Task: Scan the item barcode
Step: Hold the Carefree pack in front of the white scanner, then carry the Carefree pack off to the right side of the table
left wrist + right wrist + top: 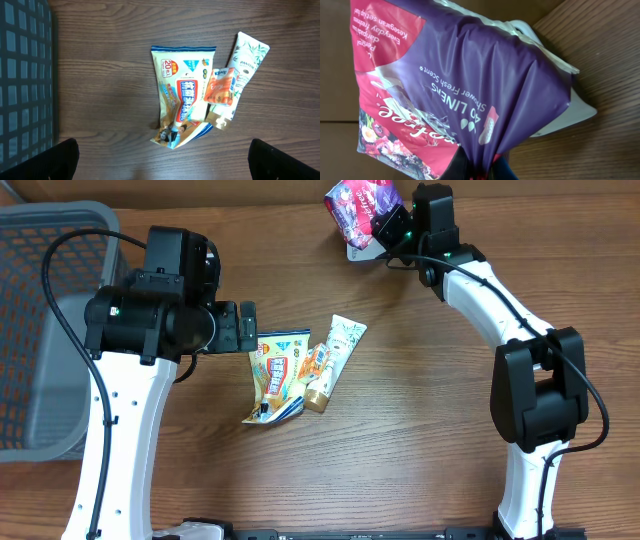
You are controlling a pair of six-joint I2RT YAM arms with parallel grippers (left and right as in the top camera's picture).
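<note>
Worktop (420,430): wood, flat, room right of basket (40,330). Pack (358,205): far right of basket, corner pinched in right gripper (383,227). Likely light, soft, slick film; hold by seam, keep barcode face clear. Left gripper (246,327): spread, just right of basket, over pile (300,375).

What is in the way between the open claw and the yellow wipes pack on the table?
Nothing visible. The left gripper hangs open near the wipes pack, with only air between them. A small orange sachet overlaps one edge of the pack, and a white tube lies beside it.
</note>
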